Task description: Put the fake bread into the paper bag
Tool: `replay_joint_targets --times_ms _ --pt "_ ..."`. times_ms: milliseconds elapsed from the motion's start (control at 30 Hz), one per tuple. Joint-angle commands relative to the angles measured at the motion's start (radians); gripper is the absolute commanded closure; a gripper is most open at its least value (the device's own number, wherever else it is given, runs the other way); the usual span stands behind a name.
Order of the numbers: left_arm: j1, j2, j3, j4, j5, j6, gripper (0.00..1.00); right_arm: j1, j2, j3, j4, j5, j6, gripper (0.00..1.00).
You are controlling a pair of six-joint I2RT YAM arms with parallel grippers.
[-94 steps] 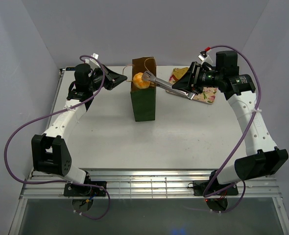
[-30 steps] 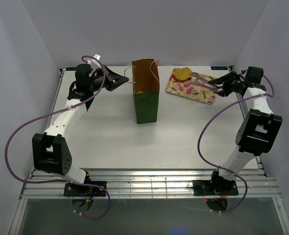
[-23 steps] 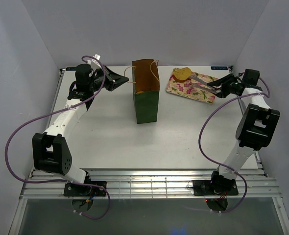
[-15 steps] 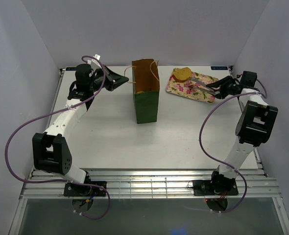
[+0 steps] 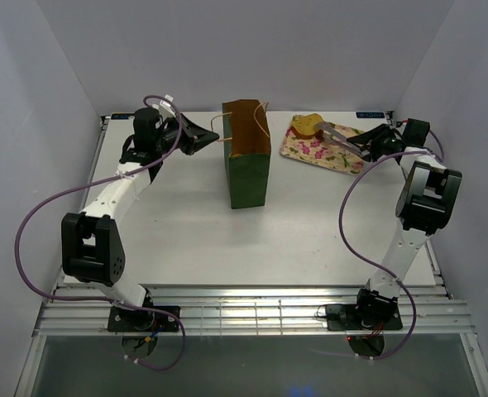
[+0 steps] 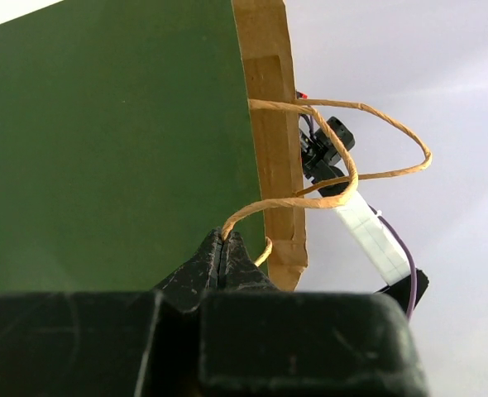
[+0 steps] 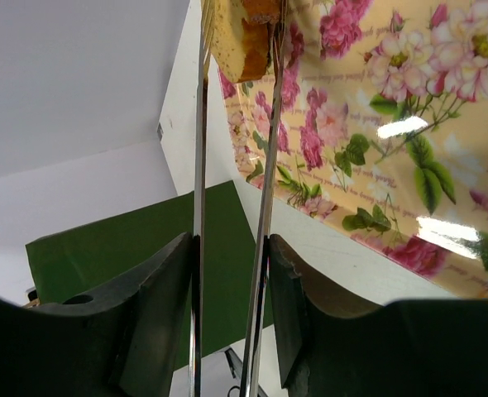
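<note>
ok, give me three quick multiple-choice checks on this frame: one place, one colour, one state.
1. Where is the visible bread piece? A on the floral tray; B on bare tabletop; C off the table.
2. Paper bag outside? A red; B dark green; C white.
3. Left gripper? A open; B shut on the bag's handle; C shut on bread.
A: bread piece lies on the floral tray, between the tongs' tips. B: paper bag shows dark green. B: left gripper pinches the handle.

Left hand (image 6: 223,248) pinched, right hand (image 7: 237,33) clamped
</note>
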Motion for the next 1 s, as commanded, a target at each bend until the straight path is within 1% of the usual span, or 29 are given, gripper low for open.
replay_joint_targets --times_ms 0,200,233,400,500,600,667,800,833,933,967 --pt "0.003 -0.008 0.052 -0.015 -0.001 0.017 1.0 -0.006 0.024 0.059 0.077 -0.024 -0.002 0.53" --pt "0.005 -0.002 0.068 -0.017 -0.003 0.023 1.0 -0.004 0.067 0.083 0.1 -0.042 0.008 0.54" --pt "0.003 -0.001 0.069 -0.044 -0.003 0.023 1.0 -0.004 0.078 0.087 0.106 -0.047 0.012 0.54" --pt "0.005 0.001 0.071 -0.043 -0.004 0.02 1.0 0.002 0.116 0.12 0.129 -0.091 0.021 0.54" --pt "0.005 -0.001 0.068 -0.043 -0.006 0.021 1.0 0.007 0.138 0.148 0.129 -0.109 0.015 0.56" --pt "0.003 -0.002 0.066 -0.045 -0.007 0.021 1.0 0.013 0.153 0.165 0.129 -0.117 0.008 0.6" --pt "0.005 -0.004 0.066 -0.045 -0.007 0.021 1.0 0.014 0.153 0.163 0.131 -0.116 0.002 0.66" --pt "0.003 -0.01 0.062 -0.052 -0.014 0.024 1.0 0.017 0.09 0.111 0.192 -0.09 0.009 0.71" --pt "0.003 -0.011 0.051 -0.046 -0.014 0.021 1.0 0.019 0.073 0.094 0.213 -0.08 0.02 0.74" --pt "0.003 -0.019 0.02 -0.026 -0.011 -0.008 1.0 0.025 -0.008 -0.002 0.31 -0.048 0.081 0.77" --pt "0.003 -0.025 0.014 0.004 -0.009 -0.016 1.0 0.025 -0.032 -0.033 0.345 -0.039 0.104 0.78"
